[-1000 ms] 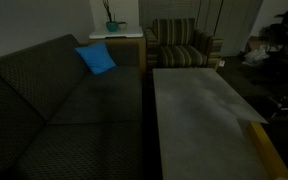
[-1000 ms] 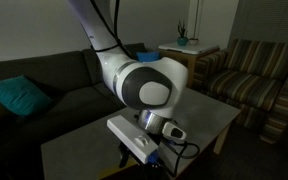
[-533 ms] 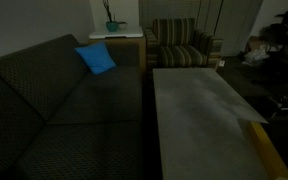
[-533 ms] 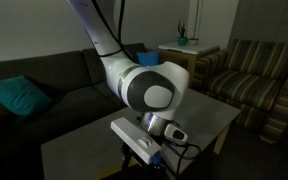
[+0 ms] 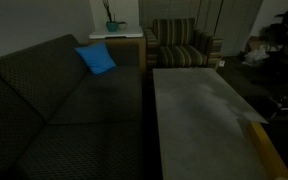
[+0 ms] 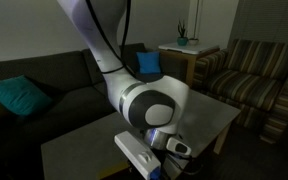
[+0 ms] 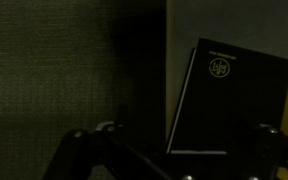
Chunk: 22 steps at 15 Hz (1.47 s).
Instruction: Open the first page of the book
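Note:
The book (image 7: 229,100) lies closed and flat on the grey table (image 7: 234,25). In the wrist view its cover looks dark, with a small round emblem near the top. In an exterior view only a yellowish-tan thing beside the book shows at the table's near right end. The first page is hidden under the cover. My gripper (image 7: 174,160) hangs above the book's near left corner, and its two fingers stand far apart, open and empty. In an exterior view the gripper (image 6: 164,158) is low over the table, and the arm hides the book.
A dark sofa (image 5: 54,100) with a blue pillow (image 5: 96,58) runs along the table's (image 5: 199,100) long side. A striped armchair (image 5: 179,45) and a small side table with a plant (image 5: 112,28) stand at the far end.
The arm has sunk lower toward the table, and the wrist has moved down and slightly forward. The book has not moved.

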Available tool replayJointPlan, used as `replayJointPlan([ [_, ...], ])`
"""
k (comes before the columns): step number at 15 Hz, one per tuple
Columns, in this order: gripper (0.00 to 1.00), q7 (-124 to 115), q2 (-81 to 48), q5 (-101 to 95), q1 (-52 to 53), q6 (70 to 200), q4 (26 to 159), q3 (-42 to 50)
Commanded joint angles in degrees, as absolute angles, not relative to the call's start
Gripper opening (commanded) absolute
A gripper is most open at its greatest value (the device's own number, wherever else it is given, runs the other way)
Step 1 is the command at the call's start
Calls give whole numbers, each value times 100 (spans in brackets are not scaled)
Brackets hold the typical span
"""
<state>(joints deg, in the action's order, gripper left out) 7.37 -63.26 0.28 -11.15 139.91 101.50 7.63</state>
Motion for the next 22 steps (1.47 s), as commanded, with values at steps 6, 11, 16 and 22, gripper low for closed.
replayJointPlan([
  [6,100,543,-6653,-39,-1161,14086,9894,776],
  [11,100,543,-6651,-39,-1161,14086,9885,775],
  [16,100,45,-7090,-137,-884,14181,9445,1096],
  [22,100,-101,-7905,-156,-960,14222,8317,1127],
])
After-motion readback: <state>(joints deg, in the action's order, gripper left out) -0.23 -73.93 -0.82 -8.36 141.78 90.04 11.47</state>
